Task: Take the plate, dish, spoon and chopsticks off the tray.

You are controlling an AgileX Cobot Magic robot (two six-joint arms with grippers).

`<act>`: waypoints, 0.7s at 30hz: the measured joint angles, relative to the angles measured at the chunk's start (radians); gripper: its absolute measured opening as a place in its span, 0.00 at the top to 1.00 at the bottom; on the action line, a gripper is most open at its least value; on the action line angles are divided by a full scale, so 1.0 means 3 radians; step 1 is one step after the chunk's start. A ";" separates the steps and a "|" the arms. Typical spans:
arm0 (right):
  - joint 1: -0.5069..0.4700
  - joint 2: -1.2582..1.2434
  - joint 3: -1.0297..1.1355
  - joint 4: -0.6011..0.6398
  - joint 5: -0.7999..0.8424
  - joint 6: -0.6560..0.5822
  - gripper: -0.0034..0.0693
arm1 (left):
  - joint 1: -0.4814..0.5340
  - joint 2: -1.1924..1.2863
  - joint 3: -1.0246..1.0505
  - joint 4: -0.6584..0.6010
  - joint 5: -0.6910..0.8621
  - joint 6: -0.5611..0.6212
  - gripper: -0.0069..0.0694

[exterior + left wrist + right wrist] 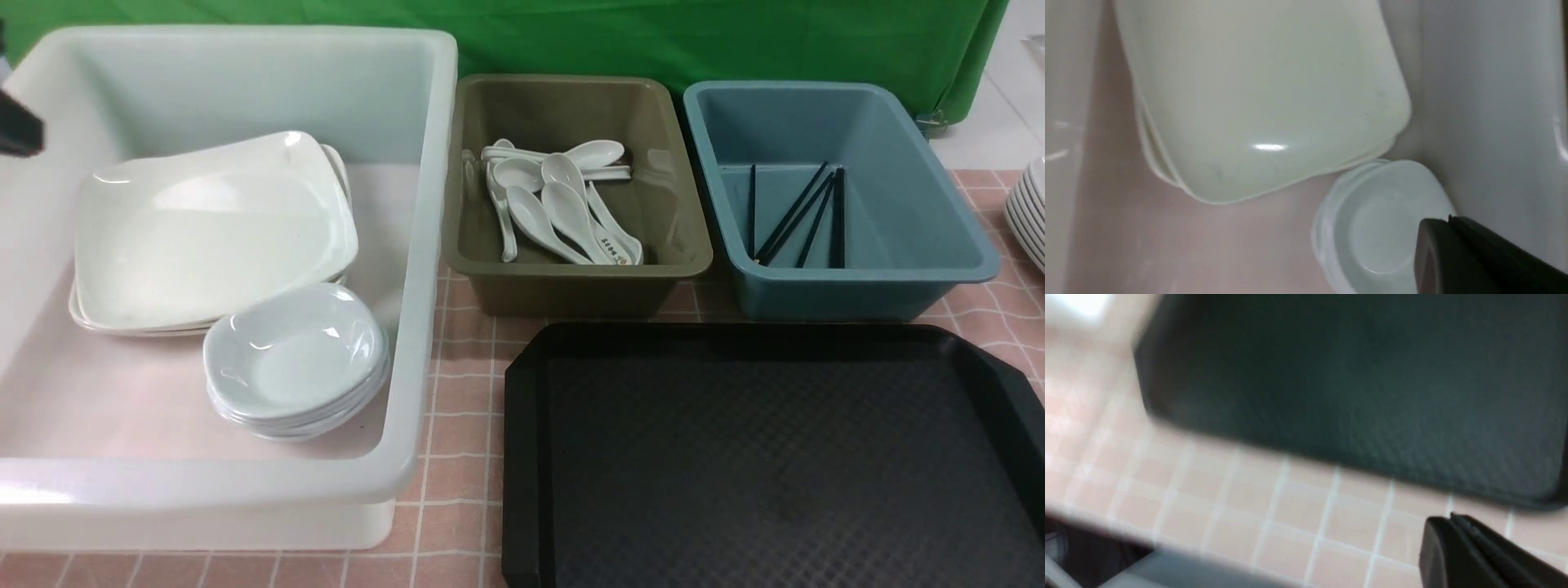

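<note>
Black tray (pixel 775 457) at 5 o'clock of the front view, nearest the camera: rectangular, cut-off corners, raised rim, diamond-textured floor, bare, sitting on pink checked tablecloth (pixel 465 392). Same tray (pixel 1355 396) blurred in right wrist view, dark textured surface above the pink checks. Large glossy white rounded-square plate (pixel 212 233) at 9 o'clock, inside big white tub (pixel 424 245), topmost of a small stack, tilted, far edge raised; seen in left wrist view as pale shallow plate (pixel 1265 94) with a light glare, further plate rims showing under its edge. Stack of small pale grey-white dishes (pixel 295 359) just beside plate stack at its near right corner, in the same tub; also in left wrist view (pixel 1376 228), against tub wall. White soup spoons (pixel 563 208) heaped in olive tub (pixel 575 282) at 12 o'clock, deep oval bowls, short handles, one with small printing on handle. Black chopsticks (pixel 796 216) lying loose in blue tub (pixel 963 245) at 1 o'clock, long, thin, some crossing. More white dishes stacked (pixel 1030 212) at 3 o'clock edge. Left gripper (pixel 1447 222) above dishes in white tub, jaws closed, holding nothing. Right gripper (pixel 1449 518) over tablecloth beside tray edge, jaws closed, empty. Green backdrop (pixel 571 37) behind tubs.
</note>
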 joint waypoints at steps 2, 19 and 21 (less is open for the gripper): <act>0.0000 0.0096 -0.0018 -0.0018 0.0000 -0.0011 0.90 | -0.0299 -0.0086 0.0077 -0.0008 0.0019 -0.0059 0.92; 0.0000 -0.0596 0.0207 -0.0005 -0.0205 -0.0041 0.90 | -0.2550 -0.0423 0.0606 0.0612 0.0050 -0.0250 0.92; 0.0000 -0.0931 0.0372 0.0000 -0.0585 -0.0083 0.89 | -0.2581 -0.0423 0.0607 0.0594 0.0006 -0.0250 0.92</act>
